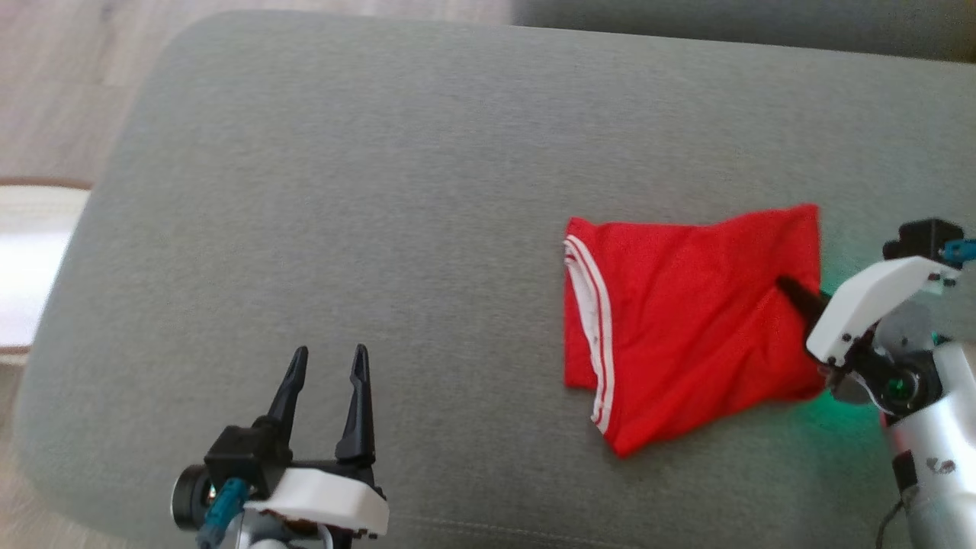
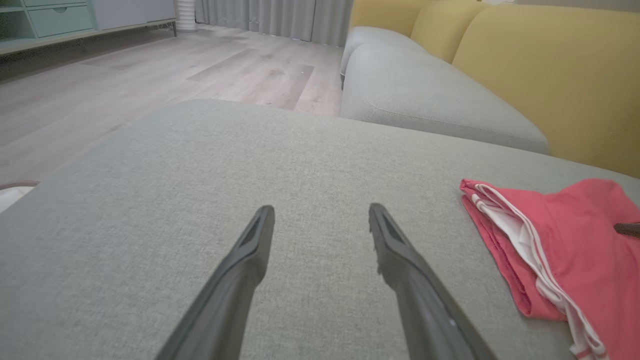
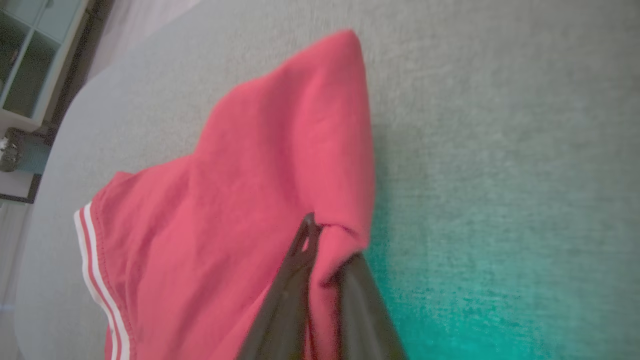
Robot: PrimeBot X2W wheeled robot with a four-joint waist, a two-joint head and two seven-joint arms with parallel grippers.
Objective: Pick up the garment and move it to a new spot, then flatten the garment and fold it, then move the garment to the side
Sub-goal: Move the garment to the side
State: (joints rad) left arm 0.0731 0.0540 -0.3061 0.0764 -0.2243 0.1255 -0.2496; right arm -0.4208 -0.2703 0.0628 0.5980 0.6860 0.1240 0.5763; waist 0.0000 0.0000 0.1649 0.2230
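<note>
The garment (image 1: 686, 320), red shorts with a white-striped hem, lies folded on the right part of the grey cushion (image 1: 343, 191). My right gripper (image 1: 789, 288) comes in from the right and is shut on the garment's right edge. The right wrist view shows the red garment (image 3: 250, 190) pinched and puckered between my right gripper's (image 3: 330, 240) two dark fingers. My left gripper (image 1: 329, 352) stands open over bare cushion near the front edge, well left of the garment. In the left wrist view the left gripper (image 2: 321, 210) holds nothing, and the garment (image 2: 575, 245) lies to its right.
Wooden floor (image 1: 61, 76) lies beyond the cushion's far left corner, and a pale object (image 1: 30, 267) sits off its left edge. A second grey cushion (image 2: 425, 95) and yellow sofa backs (image 2: 550, 75) stand behind. A green glow tints the cushion by the right wrist.
</note>
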